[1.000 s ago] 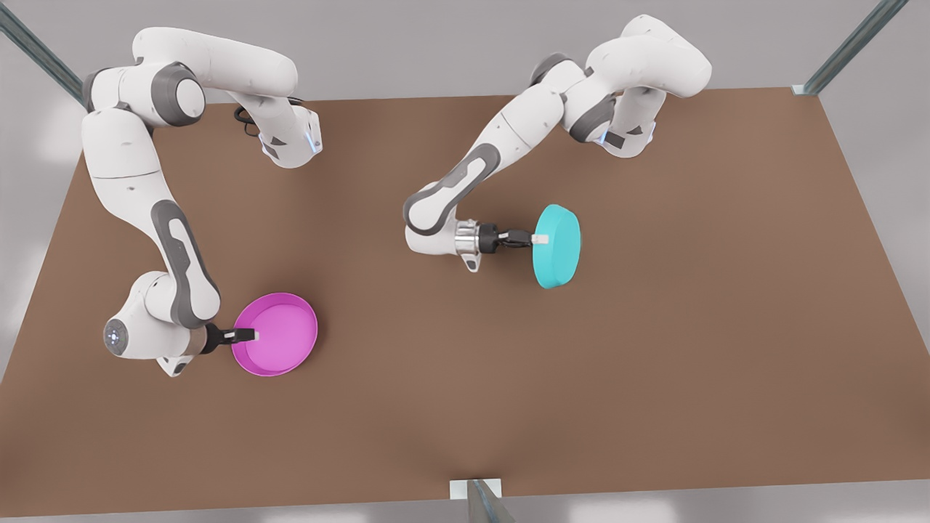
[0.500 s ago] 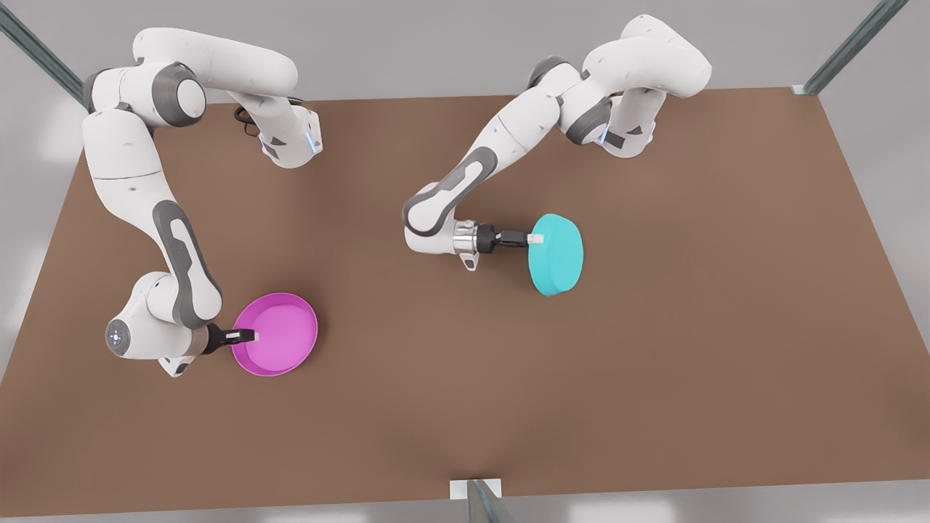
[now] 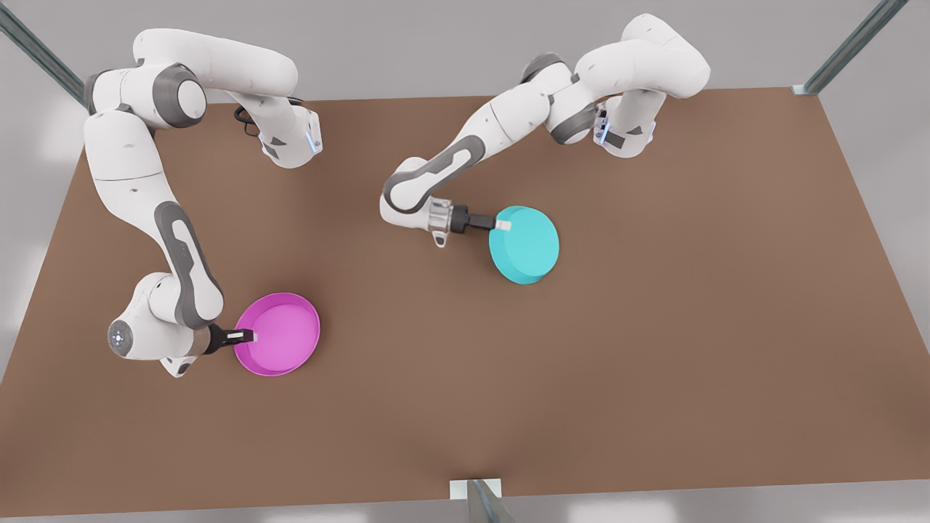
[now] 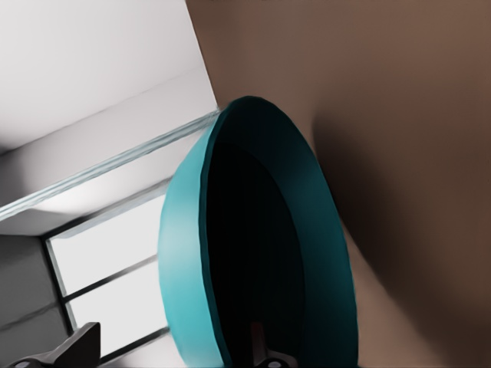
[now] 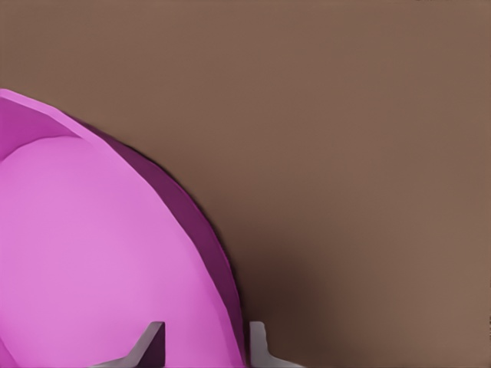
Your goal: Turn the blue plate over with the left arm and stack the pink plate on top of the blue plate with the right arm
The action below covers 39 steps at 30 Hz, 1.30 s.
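Magenta-pink and nearest to me, the round shallow plastic pink plate (image 3: 279, 334) lies rim-up on the brown tabletop (image 3: 654, 349), toward the front view's left; the right gripper (image 3: 245, 335) pinches its rim, one finger (image 5: 149, 345) inside and one outside. Farther back, near the middle, the left gripper (image 3: 501, 225) clamps the edge of the round cyan-turquoise plastic blue plate (image 3: 524, 245), held base-up and slightly tilted, its dark hollow facing the tabletop.
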Each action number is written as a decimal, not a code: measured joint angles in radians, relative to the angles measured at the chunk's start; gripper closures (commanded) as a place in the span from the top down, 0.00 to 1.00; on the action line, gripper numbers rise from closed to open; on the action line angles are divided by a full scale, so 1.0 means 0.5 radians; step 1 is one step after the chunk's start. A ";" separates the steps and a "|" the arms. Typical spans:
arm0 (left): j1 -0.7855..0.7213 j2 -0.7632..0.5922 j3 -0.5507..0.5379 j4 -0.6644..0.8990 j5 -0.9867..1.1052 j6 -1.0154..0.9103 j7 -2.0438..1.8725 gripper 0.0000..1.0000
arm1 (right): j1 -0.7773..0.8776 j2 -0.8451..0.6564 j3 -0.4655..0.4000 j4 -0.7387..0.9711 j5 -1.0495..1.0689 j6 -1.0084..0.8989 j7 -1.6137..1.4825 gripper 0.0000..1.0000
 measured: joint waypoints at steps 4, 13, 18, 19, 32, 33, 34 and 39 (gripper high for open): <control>-0.013 0.003 0.000 0.051 -0.082 0.154 -0.072 1.00 | 0.001 0.000 0.000 0.000 0.000 0.000 0.000 0.41; -0.023 -0.009 -0.058 0.190 -0.255 0.177 -0.205 1.00 | 0.001 0.000 0.000 -0.002 -0.003 0.000 -0.004 0.36; -0.025 -0.009 -0.086 0.227 -0.354 0.246 -0.384 1.00 | 0.001 0.000 0.000 0.000 -0.006 0.000 -0.004 0.33; -0.028 -0.010 -0.086 0.227 -0.380 0.260 -0.436 1.00 | 0.001 0.000 0.000 0.000 -0.006 0.000 -0.004 0.33; 0.060 -0.211 -0.088 0.233 -0.927 0.834 -1.456 1.00 | 0.001 0.006 0.000 0.003 0.017 -0.005 -0.033 0.21; 0.089 -0.263 -0.088 0.233 -0.996 0.897 -1.541 1.00 | 0.001 0.006 0.000 0.003 0.018 -0.005 -0.034 0.21; 0.139 -0.359 -0.088 0.233 -1.078 0.945 -1.626 1.00 | 0.001 0.006 0.000 0.003 0.018 -0.005 -0.034 0.21; 1.452 -0.942 -0.080 0.233 -1.598 1.076 -1.710 1.00 | 0.001 0.006 0.000 0.003 0.018 -0.005 -0.034 0.21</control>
